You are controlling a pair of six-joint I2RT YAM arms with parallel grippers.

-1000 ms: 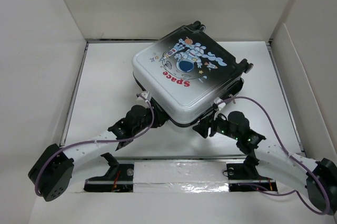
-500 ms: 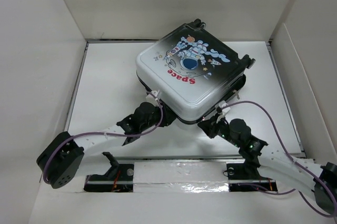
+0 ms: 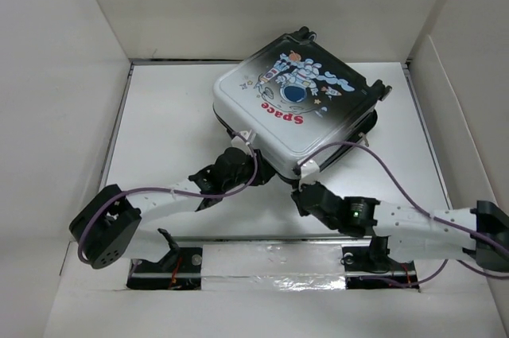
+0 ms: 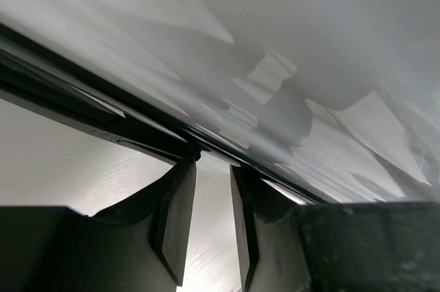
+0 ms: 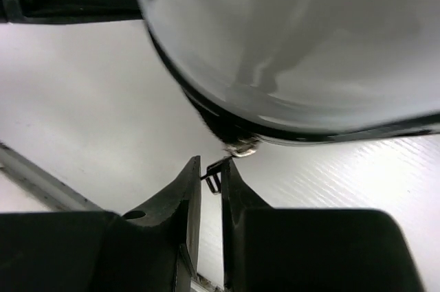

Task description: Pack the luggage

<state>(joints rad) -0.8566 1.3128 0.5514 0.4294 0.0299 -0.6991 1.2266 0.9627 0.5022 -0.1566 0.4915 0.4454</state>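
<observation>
The luggage (image 3: 298,103) lies flat on the white table, its lid with the astronaut and red "Space" print facing up and its black wheels at the far and right corners. My left gripper (image 3: 253,165) is at its near left edge. In the left wrist view the gripper (image 4: 213,165) is slightly open with nothing between the fingers, its tips against the black zipper seam (image 4: 137,124). My right gripper (image 3: 301,195) is at the near corner. In the right wrist view it (image 5: 211,168) is shut on a small metal zipper pull (image 5: 218,176) below the white shell (image 5: 295,38).
White walls (image 3: 64,75) enclose the table on the left, back and right. A taped metal rail (image 3: 270,262) runs along the near edge between the arm bases. Purple cables (image 3: 374,155) loop from both wrists.
The luggage has shifted back and to the right and turned a little. Both grippers followed it; the right arm has turned and reaches left along the table.
</observation>
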